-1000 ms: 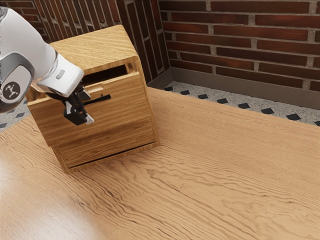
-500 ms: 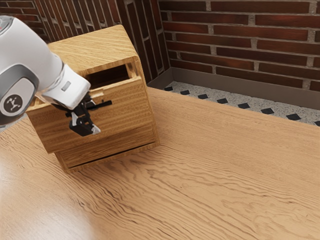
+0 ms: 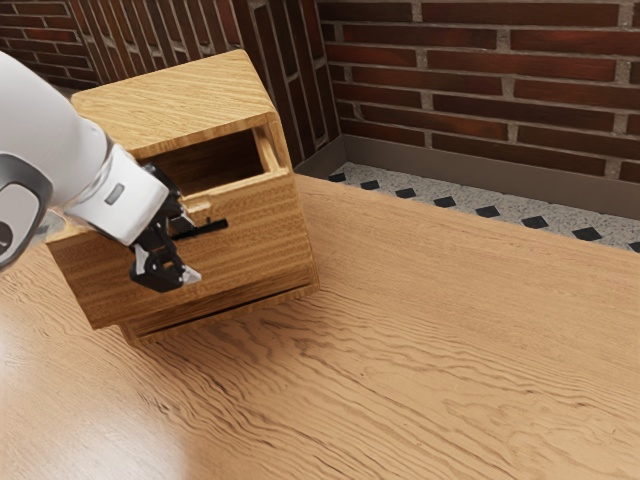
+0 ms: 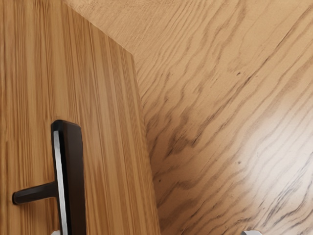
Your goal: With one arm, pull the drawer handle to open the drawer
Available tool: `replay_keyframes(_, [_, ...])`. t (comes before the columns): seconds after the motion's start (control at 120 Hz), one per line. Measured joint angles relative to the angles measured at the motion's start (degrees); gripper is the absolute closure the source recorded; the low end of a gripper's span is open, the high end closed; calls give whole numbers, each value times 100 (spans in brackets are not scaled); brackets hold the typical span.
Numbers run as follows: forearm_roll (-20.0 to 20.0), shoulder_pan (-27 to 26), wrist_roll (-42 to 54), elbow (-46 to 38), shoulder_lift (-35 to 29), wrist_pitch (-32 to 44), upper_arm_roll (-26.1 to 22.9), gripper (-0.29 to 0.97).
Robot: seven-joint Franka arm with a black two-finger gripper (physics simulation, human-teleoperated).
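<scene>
At the tool (image 3: 165, 268), drawer (image 3: 250, 232) farther out.

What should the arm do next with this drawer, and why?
Probably a short pull on the handle, straight away from the cabinet. The drawer is only partly out, with a dark gap behind its front, and the gripper sits at the handle.

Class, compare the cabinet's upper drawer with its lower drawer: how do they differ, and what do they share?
The upper drawer is pulled out, with a dark gap behind its front; the lower drawer sits back in the cabinet. The upper drawer carries a black handle; the lower drawer's visible strip shows none. Both are the same light, grained wood.
</scene>
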Motion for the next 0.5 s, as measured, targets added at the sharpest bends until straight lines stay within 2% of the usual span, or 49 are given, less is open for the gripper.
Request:
replay_keyframes(0.217, [-12, -65, -34, 30, -437, -164, -217, 21])
replay_keyframes(0.283, [-17, -76, -41, 304, -481, -308, -314, 17])
replay_keyframes(0.4, [-367, -61, -46, 2902, 958, -1396, -952, 9])
replay_keyframes(0.5, [-647, -50, -51, 3500, 1326, -2163, -1157, 6])
